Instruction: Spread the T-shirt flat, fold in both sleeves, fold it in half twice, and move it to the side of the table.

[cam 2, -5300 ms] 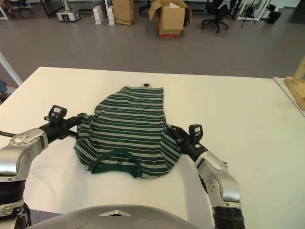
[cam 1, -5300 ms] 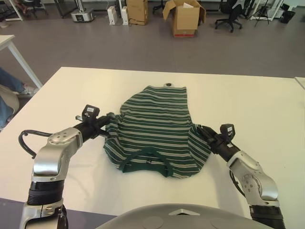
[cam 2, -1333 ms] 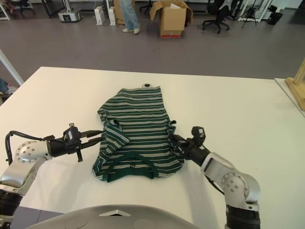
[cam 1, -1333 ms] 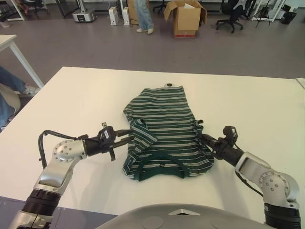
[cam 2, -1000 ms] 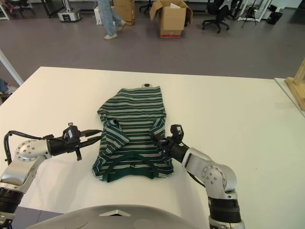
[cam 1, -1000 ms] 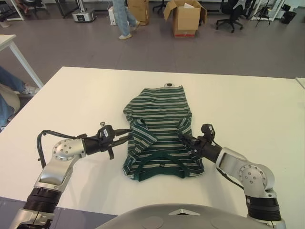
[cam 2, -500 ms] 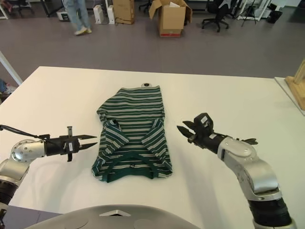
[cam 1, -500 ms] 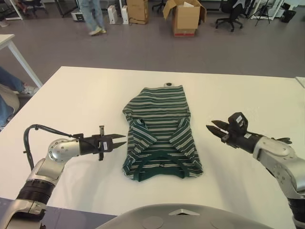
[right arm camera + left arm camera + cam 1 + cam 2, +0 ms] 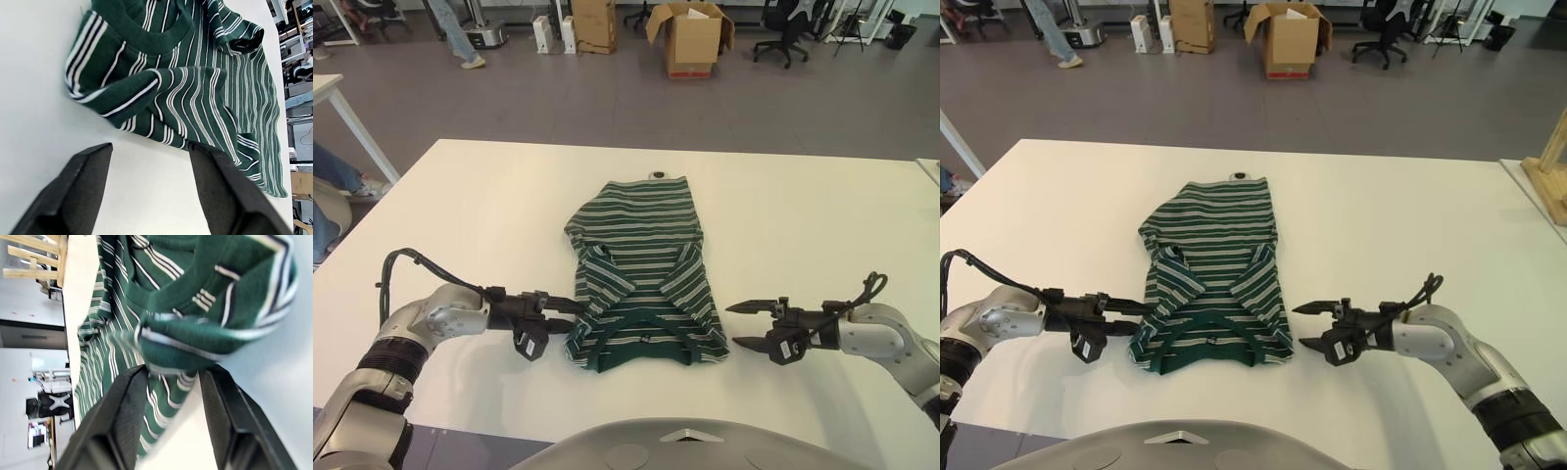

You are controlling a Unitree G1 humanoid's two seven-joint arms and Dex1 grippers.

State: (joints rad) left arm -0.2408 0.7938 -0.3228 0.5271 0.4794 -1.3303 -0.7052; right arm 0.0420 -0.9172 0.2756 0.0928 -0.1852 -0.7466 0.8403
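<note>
Left pincer (image 9: 570, 315) spread. The left wrist view resolves what the head views leave unclear: the collar-end corner of the green white-striped T-shirt (image 9: 641, 255), sleeves folded in on the white table (image 9: 489, 196), is seen between its fingertips (image 9: 129, 396). Right pincer (image 9: 736, 325) spread; opposite corner just ahead, a gap confirmed by the right wrist view.

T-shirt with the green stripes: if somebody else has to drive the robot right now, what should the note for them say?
Left end effector: open, straddling the near left corner of the T-shirt, at the collar end.
Right end effector: open, just off the near right corner, not touching the cloth.
T-shirt: lies flat mid-table, collar toward the robot, hem at the far end.
Done: spread out, both sleeves folded in over the body.
Left: fold it in half twice, then move it to the side of the table.
</note>
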